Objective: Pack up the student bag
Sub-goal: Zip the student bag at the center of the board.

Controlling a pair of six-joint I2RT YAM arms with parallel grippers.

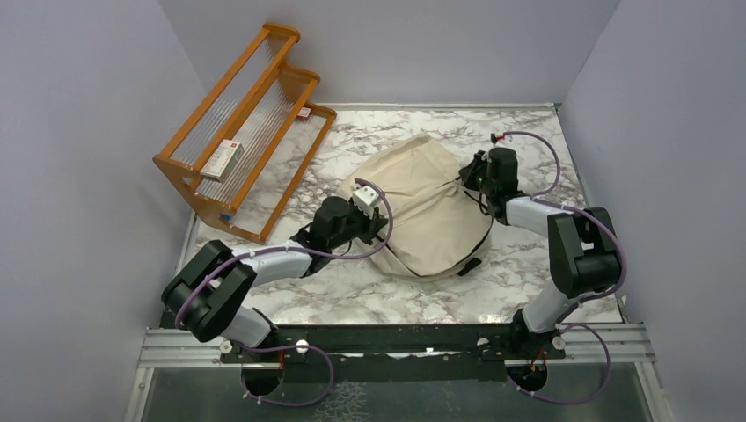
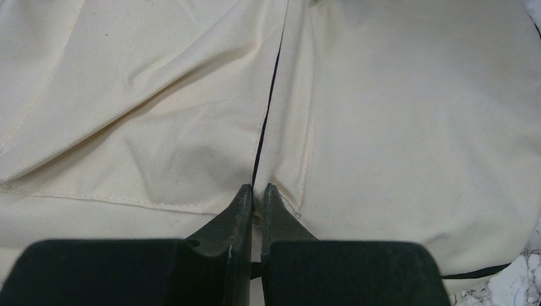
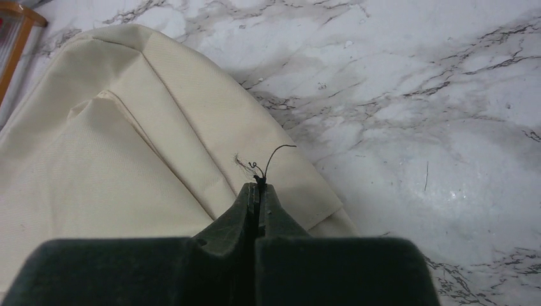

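The student bag (image 1: 427, 207) is a cream canvas backpack lying in the middle of the marble table. My left gripper (image 1: 380, 221) is at its left side. In the left wrist view the gripper (image 2: 257, 188) is shut on a pinch of the cream canvas (image 2: 395, 115), right at the lower end of a black zipper line (image 2: 266, 108). My right gripper (image 1: 468, 176) is at the bag's far right edge. In the right wrist view it (image 3: 259, 186) is shut on a thin black cord with frayed threads (image 3: 266, 164), over the canvas (image 3: 96, 166). The bag's opening and lining are hidden.
A wooden rack (image 1: 242, 123) stands at the back left with a small box (image 1: 222, 159) on it and a small red-and-white item (image 1: 304, 112) at its far end. Bare marble (image 3: 434, 115) lies right of the bag. Grey walls close in the table.
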